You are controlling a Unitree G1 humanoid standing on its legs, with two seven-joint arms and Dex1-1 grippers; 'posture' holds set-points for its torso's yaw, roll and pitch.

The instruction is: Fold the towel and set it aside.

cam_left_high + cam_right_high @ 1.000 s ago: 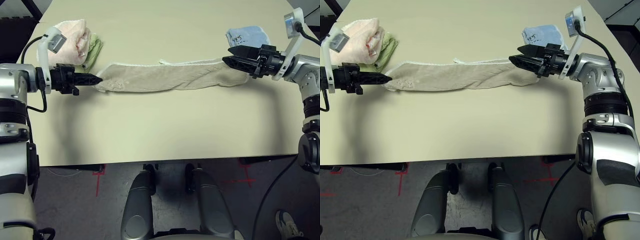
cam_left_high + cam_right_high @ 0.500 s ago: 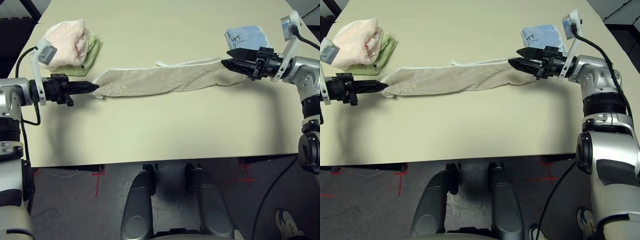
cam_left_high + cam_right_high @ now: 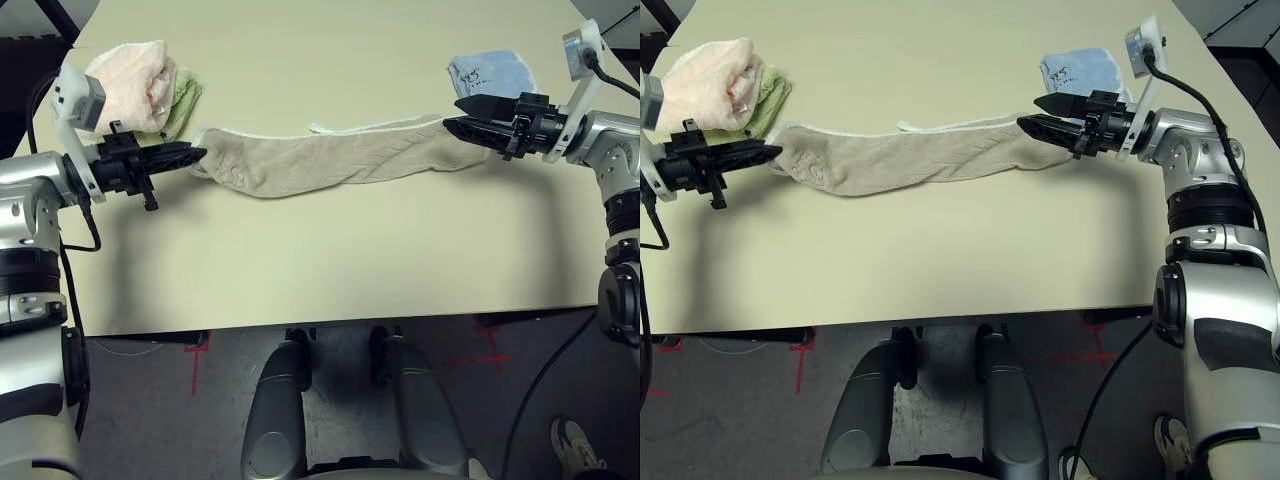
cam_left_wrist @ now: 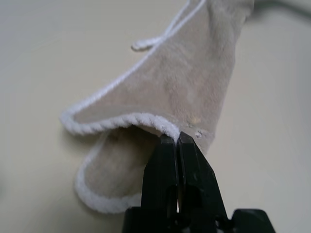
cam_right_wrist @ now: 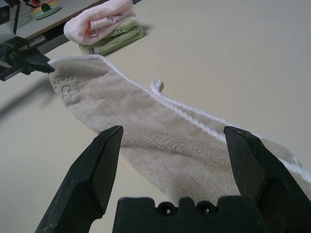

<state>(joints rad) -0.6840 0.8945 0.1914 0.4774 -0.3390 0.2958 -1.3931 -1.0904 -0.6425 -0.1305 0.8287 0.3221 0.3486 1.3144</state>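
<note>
Towel: I see the beige towel point(image 3: 340, 160) stretched in a long, narrow, bunched band across the far half of the table point(image 3: 330, 270), running from my left arm to my right arm, white edging along its far side.
Left gripper: my left gripper point(image 3: 196, 155) is pinched on the towel's left end; in the left wrist view the two black fingers point(image 4: 165, 165) meet on the white stitched border, and that corner curls up off the table.
Right gripper: my right gripper point(image 3: 455, 113) has its fingers spread wide, one above the other, at the towel's right end; from the right wrist view the cloth lies between and below them, and I cannot tell whether they touch it.
Pink towel: I see a pink towel point(image 3: 135, 75) rolled on a green one point(image 3: 185, 95), just behind my left gripper.
Blue towel: a small light-blue towel point(image 3: 492, 72) sits just behind my right gripper.
</note>
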